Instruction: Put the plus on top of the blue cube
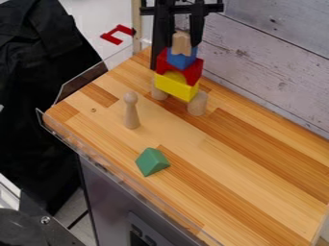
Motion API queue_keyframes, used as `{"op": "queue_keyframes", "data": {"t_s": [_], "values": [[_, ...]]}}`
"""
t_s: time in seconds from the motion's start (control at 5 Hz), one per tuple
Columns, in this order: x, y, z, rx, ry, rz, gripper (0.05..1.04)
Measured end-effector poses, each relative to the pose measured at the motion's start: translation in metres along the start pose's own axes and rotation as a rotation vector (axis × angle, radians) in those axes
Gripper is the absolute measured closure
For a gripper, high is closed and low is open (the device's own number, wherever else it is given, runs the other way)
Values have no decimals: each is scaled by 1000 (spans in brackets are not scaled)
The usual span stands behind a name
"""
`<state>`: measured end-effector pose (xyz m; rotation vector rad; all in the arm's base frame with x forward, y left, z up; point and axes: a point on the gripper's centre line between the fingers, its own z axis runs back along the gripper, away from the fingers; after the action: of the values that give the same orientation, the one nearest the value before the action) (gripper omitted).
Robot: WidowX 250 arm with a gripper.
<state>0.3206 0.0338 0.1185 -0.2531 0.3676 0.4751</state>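
Topping the blue cube (181,58), the wooden plus (182,44) seems centred for balance; whether the claw (183,42) grips it or is open, I can't tell.

The bench (225,163) is viewed from above its near long edge, with the camera tilted down at a slant and faced across the top toward the pale plank wall (270,62) between 1 and 3 o'clock. The near edge is seen running from 9 to 6 o'clock, and the grey front (106,185) beneath it is taken in at 7 o'clock. The green block (152,162), just below centre, is viewed from nearer than the block tower (175,89) toward 12 o'clock
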Motion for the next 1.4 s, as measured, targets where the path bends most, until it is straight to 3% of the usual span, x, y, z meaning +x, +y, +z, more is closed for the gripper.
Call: {"op": "queue_keyframes", "data": {"t_s": [0.6, 0.8, 1.0, 1.2, 1.4], "values": [[9, 1, 11, 19, -17, 30, 628], [9, 1, 11, 22, -19, 40, 566], [10, 0, 8, 20, -7, 47, 255], [12, -1, 8, 12, -12, 59, 79], [9, -2, 15, 8, -36, 68, 84]]}}
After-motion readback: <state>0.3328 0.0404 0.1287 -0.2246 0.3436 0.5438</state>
